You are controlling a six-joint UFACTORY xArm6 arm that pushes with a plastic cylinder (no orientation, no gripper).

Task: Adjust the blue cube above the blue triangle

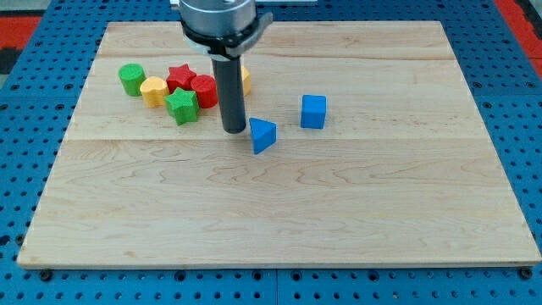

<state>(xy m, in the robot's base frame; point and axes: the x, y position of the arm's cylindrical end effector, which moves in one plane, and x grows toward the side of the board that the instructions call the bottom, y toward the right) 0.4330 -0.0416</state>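
Observation:
The blue cube (313, 111) sits on the wooden board (279, 212) right of centre in the upper half. The blue triangle (262, 135) lies to its lower left, apart from it. My tip (234, 130) is down on the board just left of the blue triangle, close to it or touching it. The blue cube is well to the right of my tip.
A cluster lies at the upper left: a green cylinder (131, 79), a yellow block (154, 90), a red star (179, 77), a red block (204, 90), a green star-shaped block (182, 106). A yellow block (246, 80) shows partly behind the rod.

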